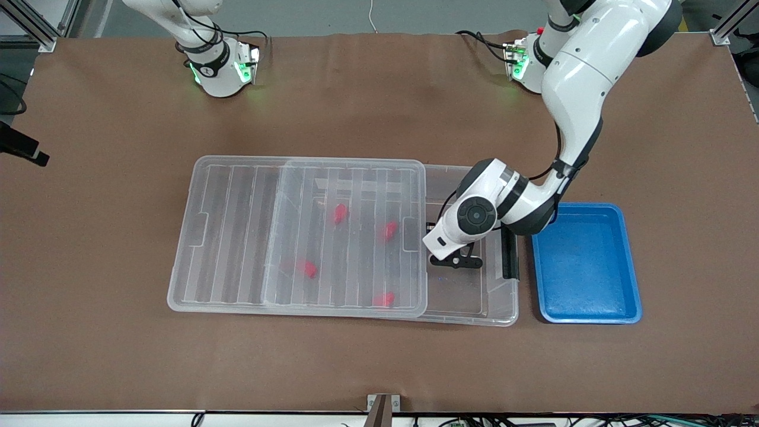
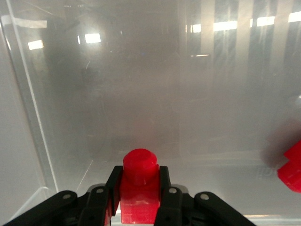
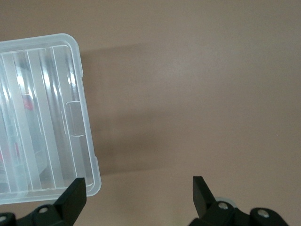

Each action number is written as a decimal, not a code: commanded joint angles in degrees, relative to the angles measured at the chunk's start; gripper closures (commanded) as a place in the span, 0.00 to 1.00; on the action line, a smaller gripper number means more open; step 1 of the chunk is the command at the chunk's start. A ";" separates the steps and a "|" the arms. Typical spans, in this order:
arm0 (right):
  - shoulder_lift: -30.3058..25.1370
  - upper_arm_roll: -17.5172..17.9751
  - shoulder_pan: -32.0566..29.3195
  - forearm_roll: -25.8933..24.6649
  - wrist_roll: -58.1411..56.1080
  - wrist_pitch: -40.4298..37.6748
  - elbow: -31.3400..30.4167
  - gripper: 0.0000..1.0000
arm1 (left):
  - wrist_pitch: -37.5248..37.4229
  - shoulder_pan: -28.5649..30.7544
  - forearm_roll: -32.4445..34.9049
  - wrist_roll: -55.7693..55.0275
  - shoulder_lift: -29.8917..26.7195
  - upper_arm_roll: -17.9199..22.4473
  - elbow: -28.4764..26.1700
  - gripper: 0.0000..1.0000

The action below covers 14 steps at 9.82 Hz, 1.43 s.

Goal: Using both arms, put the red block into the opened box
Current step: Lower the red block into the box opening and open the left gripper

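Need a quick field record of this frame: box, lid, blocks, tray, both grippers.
box: clear bin, lid slid toward the right arm's end, leaving the end beside the tray uncovered
held block: red block clamped in left gripper
left gripper: shut on the block, down inside the box's uncovered end
other blocks: four red ones seen through the lid, e.g.
blue tray: beside the box, at the left arm's end
right gripper: open, holding nothing, above the lid's corner and the table; arm moving slowly
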 commanded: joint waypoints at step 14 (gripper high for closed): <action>-0.33 -0.66 -0.39 -0.58 -0.67 0.27 -1.04 0.00 | -15.69 8.20 0.97 4.85 -19.66 0.07 6.48 0.00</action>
